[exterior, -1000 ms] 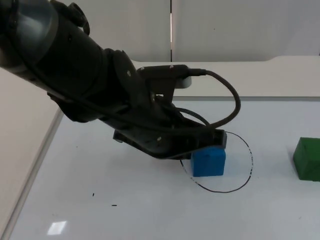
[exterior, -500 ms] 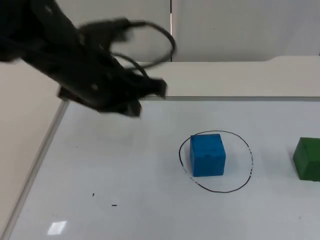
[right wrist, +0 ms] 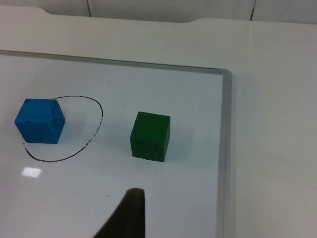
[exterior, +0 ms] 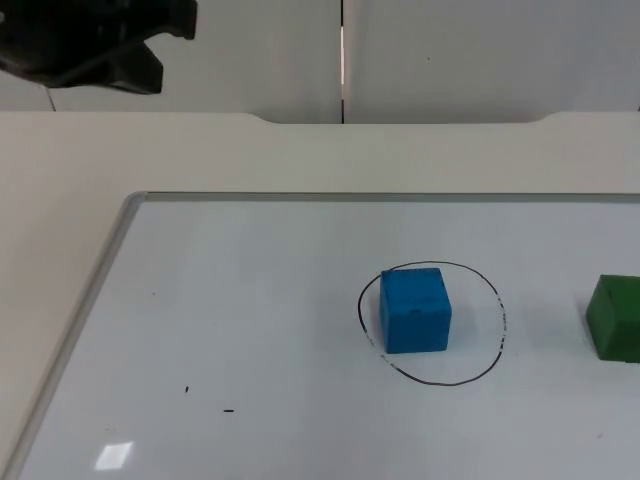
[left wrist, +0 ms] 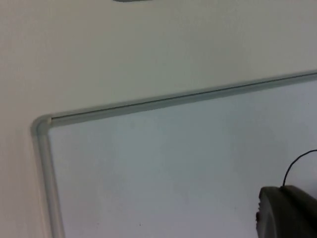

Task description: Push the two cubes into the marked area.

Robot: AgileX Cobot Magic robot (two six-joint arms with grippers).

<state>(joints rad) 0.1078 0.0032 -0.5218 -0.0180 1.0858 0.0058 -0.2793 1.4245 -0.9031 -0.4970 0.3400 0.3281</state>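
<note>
White board surface (exterior: 250, 330) carries a hand-drawn black circle (exterior: 497, 330) with the blue foam cube (exterior: 415, 309) inside it. Left gripper (exterior: 95, 45) has lifted clear to the far corner, fingers unreadable. The green foam cube (right wrist: 150, 136) sits outside, awaiting the right gripper (right wrist: 126, 218), grip unclear.

You have a blue cube (exterior: 415, 309) resting flat on the whiteboard, wholly inside the marked area (exterior: 495, 352), a hand-drawn black oval outline. The cube sits toward the oval's left side, near the line there, with bare board between it and the line on the right. Your green cube (exterior: 615, 318) also rests flat on one face, upright, outside the oval and well apart from its right edge, no part touching the line.
</note>
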